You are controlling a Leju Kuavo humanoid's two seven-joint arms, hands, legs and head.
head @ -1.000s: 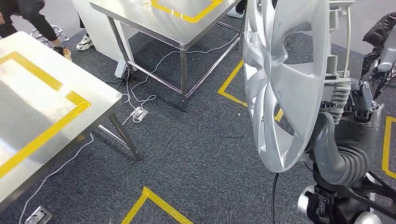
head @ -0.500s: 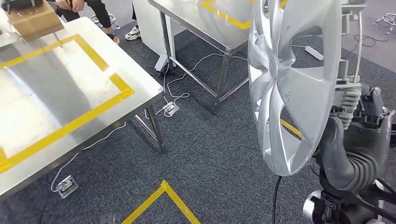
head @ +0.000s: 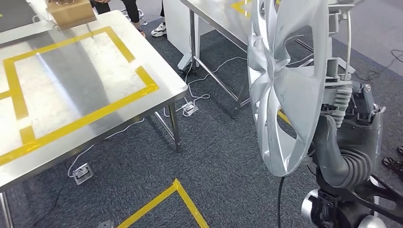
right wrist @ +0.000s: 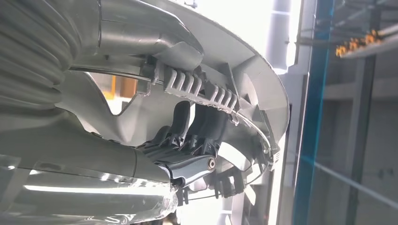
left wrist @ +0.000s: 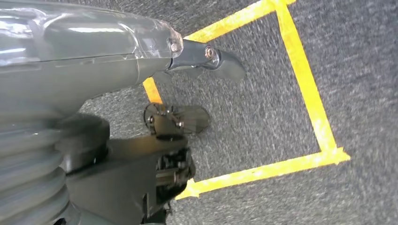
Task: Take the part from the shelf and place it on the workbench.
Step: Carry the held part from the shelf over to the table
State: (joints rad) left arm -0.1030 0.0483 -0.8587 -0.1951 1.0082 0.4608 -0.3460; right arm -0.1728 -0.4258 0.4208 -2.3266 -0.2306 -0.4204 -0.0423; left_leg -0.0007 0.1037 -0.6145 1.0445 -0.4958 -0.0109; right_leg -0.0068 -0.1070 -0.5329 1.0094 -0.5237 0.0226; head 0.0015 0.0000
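From the head view, the robot is carrying one silver wheel cover (head: 285, 90) upright in its right hand (head: 344, 121), off the shelf already, so the pick-up looks done and the placing is left. One steel workbench (head: 71, 90) with yellow tape is lying well to the left of the cover, with one cardboard box (head: 70, 12) at its far edge; a second table (head: 223, 9) is standing beyond.

In the left wrist view, the left hand (left wrist: 187, 89) is hanging over grey carpet, fingers apart, holding nothing.

In the right wrist view, dark fingers (right wrist: 187, 126) are curling through the cover's rim, gripping it.
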